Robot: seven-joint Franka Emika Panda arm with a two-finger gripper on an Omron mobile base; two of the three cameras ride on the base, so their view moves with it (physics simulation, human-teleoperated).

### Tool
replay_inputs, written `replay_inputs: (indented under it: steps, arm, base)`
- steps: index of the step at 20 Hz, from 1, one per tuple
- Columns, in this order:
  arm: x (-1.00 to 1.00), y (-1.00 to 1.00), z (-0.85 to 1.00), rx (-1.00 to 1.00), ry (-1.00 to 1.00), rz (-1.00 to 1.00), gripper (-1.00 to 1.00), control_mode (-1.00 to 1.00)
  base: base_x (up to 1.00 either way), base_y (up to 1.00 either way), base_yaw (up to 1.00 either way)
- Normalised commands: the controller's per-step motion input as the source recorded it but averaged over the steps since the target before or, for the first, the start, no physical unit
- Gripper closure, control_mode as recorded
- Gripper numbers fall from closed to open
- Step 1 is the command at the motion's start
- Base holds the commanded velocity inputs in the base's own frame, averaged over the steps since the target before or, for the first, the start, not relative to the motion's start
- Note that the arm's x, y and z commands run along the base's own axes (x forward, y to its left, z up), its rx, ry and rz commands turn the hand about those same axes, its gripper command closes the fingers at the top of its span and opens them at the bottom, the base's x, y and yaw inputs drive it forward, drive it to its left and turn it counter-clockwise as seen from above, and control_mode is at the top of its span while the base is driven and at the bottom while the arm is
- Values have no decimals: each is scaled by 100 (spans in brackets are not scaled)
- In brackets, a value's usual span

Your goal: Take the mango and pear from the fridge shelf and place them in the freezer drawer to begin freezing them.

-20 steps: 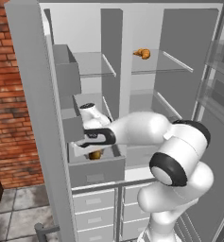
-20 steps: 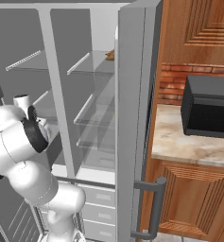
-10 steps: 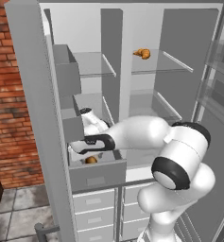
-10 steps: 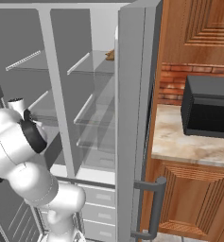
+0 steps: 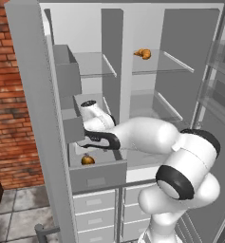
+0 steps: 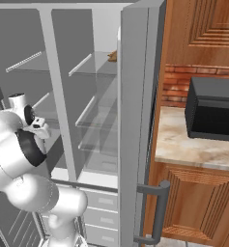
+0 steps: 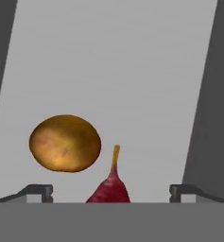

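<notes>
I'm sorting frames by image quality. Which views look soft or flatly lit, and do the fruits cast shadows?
Left base view: evenly lit, the round orange-brown mango in the deep grey freezer drawer is small and slightly soft. Hand view: flat grey, no clear shadow under the mango or the dark red pear. Right base view: soft edges, no glare.

A mango (image 7: 65,143) lies on the floor of the open freezer drawer (image 5: 98,174), left of centre in the hand view, with a pear (image 7: 110,188) just to its right at the bottom edge, between the gripper's (image 7: 111,191) spread fingertips. In the left base view, the drawer juts out at lower left; a croissant (image 5: 143,53) sits on the fridge shelf (image 5: 159,63) at upper right.
</notes>
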Motion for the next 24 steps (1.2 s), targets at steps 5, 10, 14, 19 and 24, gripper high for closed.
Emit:
replay_inputs:
  steps: [5, 10, 14, 19, 24]
  arm:
    - [0, -26, 47, 0, -7, 0, -100, -100]
    - [-13, -27, 29, 0, -8, 0, -100, -100]
    - [-24, -35, 16, 0, -4, 0, -100, -100]
    - [-29, -42, 11, 1, -1, 0, -100, -100]
    - [-36, -47, 16, 1, -1, 0, -100, -100]
  base:
    - [0, 0, 0]
    - [0, 0, 0]
    - [0, 0, 0]
    - [0, 0, 0]
    - [0, 0, 0]
